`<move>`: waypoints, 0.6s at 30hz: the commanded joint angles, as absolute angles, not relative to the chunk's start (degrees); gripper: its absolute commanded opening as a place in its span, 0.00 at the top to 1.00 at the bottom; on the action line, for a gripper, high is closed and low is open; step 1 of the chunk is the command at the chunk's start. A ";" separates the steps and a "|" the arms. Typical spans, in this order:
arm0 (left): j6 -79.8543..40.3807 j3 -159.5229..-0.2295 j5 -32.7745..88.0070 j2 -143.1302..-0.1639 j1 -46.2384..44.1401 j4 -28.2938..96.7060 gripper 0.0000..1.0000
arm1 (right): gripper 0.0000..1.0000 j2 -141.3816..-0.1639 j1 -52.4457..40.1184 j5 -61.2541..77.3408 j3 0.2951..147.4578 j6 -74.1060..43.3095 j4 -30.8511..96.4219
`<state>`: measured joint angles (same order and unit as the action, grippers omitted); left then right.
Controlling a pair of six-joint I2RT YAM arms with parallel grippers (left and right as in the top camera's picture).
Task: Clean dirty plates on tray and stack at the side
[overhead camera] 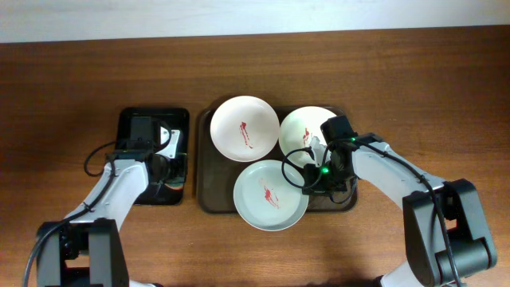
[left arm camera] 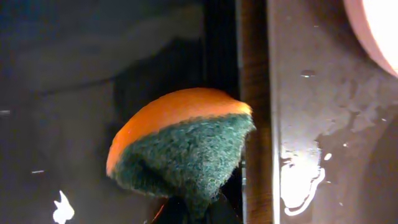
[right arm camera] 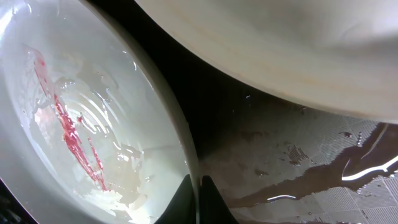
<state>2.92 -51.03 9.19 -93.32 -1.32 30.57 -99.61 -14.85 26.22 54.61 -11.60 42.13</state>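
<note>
Three white plates [overhead camera: 245, 127] are seen lying in the brown tray [overhead camera: 204, 171] on the desk [overhead camera: 398, 64]. The rim of the near plate [right arm camera: 74, 124], smeared red, is pinched by the almost closed right end effector [right arm camera: 198, 200]. An orange and green sponge [left arm camera: 186, 149] is squeezed tight by the left end effector [left arm camera: 194, 214] over the black tray [overhead camera: 182, 118].
</note>
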 commanded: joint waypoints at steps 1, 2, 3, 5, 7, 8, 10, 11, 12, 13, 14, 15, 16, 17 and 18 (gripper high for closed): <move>2.11 -50.28 14.41 -92.66 -4.12 30.46 1.00 | 0.96 -100.14 -15.40 26.33 55.40 -11.46 42.15; 2.11 -50.28 14.31 -92.66 -5.26 30.41 1.00 | 0.96 -100.14 -15.40 26.33 55.40 -11.46 42.15; 2.13 -50.28 14.11 -92.66 -5.93 30.39 1.00 | 0.96 -100.14 -15.40 26.33 55.40 -11.46 42.15; 2.13 -50.28 13.93 -92.66 -5.96 30.44 1.00 | 0.96 -100.14 -15.40 26.33 55.40 -11.46 41.98; 2.13 -50.39 12.51 -92.64 -5.96 30.48 1.00 | 0.96 -100.14 -15.40 26.30 55.40 -11.46 41.95; 2.13 -50.46 11.62 -92.55 -5.96 30.48 1.00 | 0.96 -100.14 -15.40 26.33 55.40 -11.46 41.95; 2.13 -50.96 10.33 -91.64 -5.96 30.65 1.00 | 0.96 -100.14 -15.40 26.33 55.40 -11.46 41.95; 2.13 -51.22 10.02 -91.02 -5.96 30.63 1.00 | 0.96 -100.14 -15.40 26.33 55.40 -11.46 41.95; 2.13 -51.53 10.02 -90.11 -5.96 30.50 1.00 | 0.96 -100.14 -15.40 26.33 55.40 -11.46 41.95; 2.13 -51.70 9.65 -89.32 -5.96 30.15 1.00 | 0.96 -100.14 -15.40 26.33 55.40 -11.46 41.98; 2.11 -51.75 8.62 -88.29 -5.96 29.54 1.00 | 0.96 -100.14 -15.40 26.33 55.40 -11.46 41.98; 2.11 -51.75 6.90 -87.33 -5.96 28.82 1.00 | 0.96 -100.14 -15.40 26.33 55.40 -11.46 41.98; 2.13 -51.75 4.82 -86.13 -5.96 27.81 1.00 | 0.96 -100.14 -15.40 26.33 55.40 -11.46 41.98; 2.13 -51.75 3.07 -84.60 -5.96 26.76 1.00 | 0.96 -100.14 -15.40 26.33 55.40 -11.46 41.95; 2.13 -51.75 2.28 -83.33 -5.96 25.89 1.00 | 0.96 -100.14 -15.40 26.30 55.40 -11.46 41.98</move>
